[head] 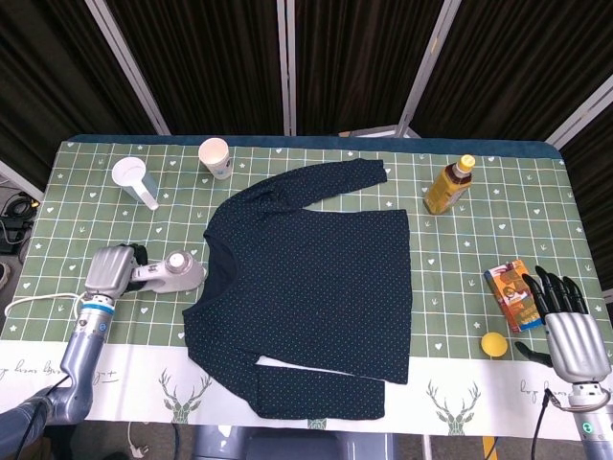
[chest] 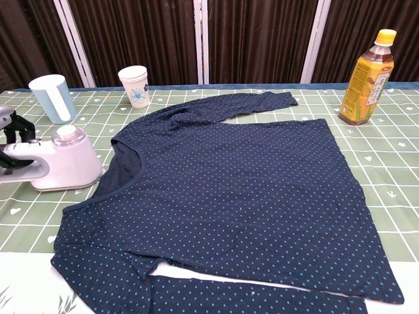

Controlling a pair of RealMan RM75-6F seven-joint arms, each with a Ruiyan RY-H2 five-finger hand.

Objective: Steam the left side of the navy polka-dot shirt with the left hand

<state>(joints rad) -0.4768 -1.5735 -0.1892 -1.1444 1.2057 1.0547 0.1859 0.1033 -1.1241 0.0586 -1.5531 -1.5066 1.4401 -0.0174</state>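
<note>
Left hand (head: 111, 268) has its fingers curled round the handle of the white handheld garment steamer (head: 170, 273) — gripping it. In the chest view the dark fingertips (chest: 18, 128) show wrapped over the handle at the frame's left edge. Steamer lies on the green patterned tablecloth (head: 86, 206), its head just beside the collar of the navy polka-dot long-sleeved shirt (head: 316, 287) — contact with the cloth not clear. Shirt lies flat mid-table, sleeves out toward the back and front edges.

Right hand (head: 565, 321) sits at the right front corner, fingers extended and apart, holding nothing; an orange snack box (head: 510, 292) and a small yellow ball (head: 493, 344) lie near it.
</note>
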